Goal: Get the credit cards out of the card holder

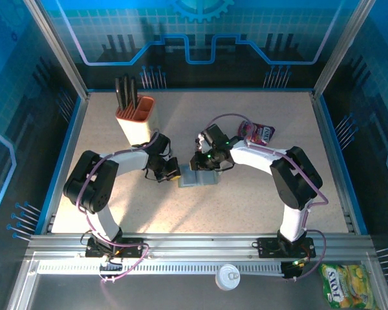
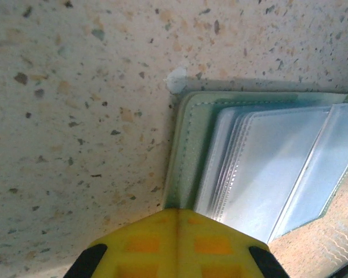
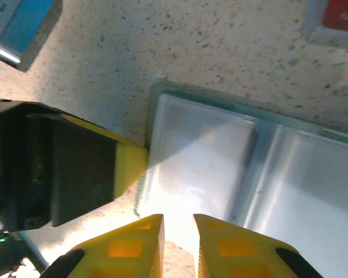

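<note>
Though small from above, card holder (image 2: pixel 255 168) lies open

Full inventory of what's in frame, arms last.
card holder: 1, grey-green, clear sleeves, open at table centre
red flat piece: 1, pale edge, on table beyond card holder; maybe a card
blue flat piece: 1, grey edge, on table; unclear what
cup: 1, orange and cream, back left
pens: several, black, in cup
snack pouch: 1, pink, back, right of centre
snack bag: 1, yellow-green, near right, off table
round lid: 1, white, on near rail
table: 1, speckled beige
left fingers: yellow, shut, at card holder's edge
right fingers: yellow, narrowly apart, over card holder
</note>
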